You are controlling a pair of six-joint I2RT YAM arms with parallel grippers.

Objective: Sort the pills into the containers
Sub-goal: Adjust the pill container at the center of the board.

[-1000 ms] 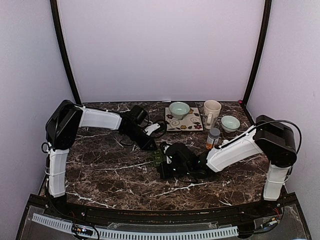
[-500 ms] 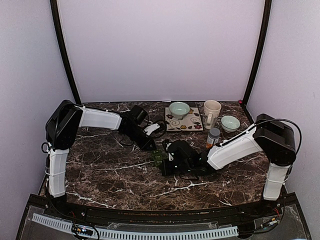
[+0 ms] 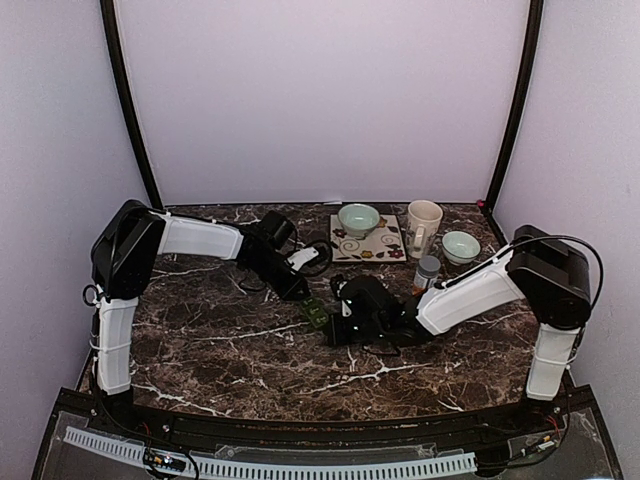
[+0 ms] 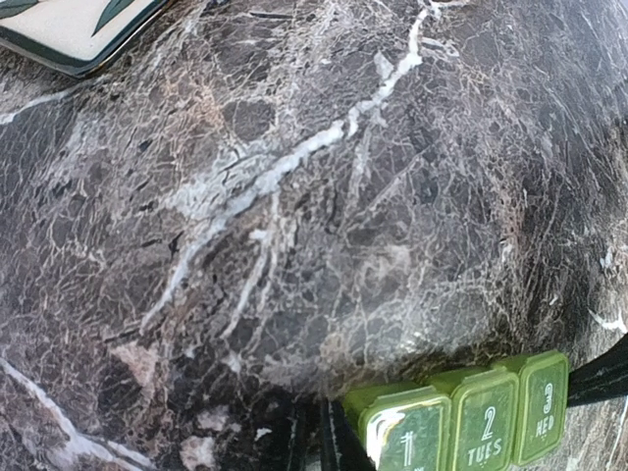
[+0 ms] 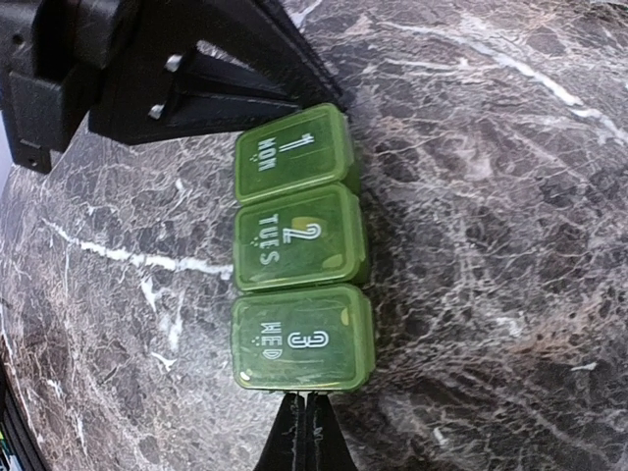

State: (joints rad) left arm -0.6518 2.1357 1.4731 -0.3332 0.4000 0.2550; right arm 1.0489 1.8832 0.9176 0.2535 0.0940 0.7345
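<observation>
The containers (image 5: 299, 245) are a green strip of three joined compartments marked 1 MON, 2 TUES and 3 WED, all lids down, lying on the marble mid-table (image 3: 318, 316). My right gripper (image 5: 306, 400) is shut, its tips touching the outer edge of the WED compartment. My left gripper (image 4: 319, 432) is shut too, its tips against the MON end of the containers (image 4: 471, 422); the right wrist view shows the left gripper (image 5: 324, 96) at that end from the other side. No loose pills show in any view.
A small clear bottle with a grey cap (image 3: 428, 270) stands just beyond my right arm. Behind it are a beige mug (image 3: 423, 226), two pale green bowls (image 3: 358, 218) (image 3: 461, 245) and a floral tile (image 3: 367, 243). The tile corner (image 4: 69, 29) shows top left.
My right arm has shifted a little toward the far side. The containers have turned, their WED end swinging to the right; the left arm has stayed in place.
</observation>
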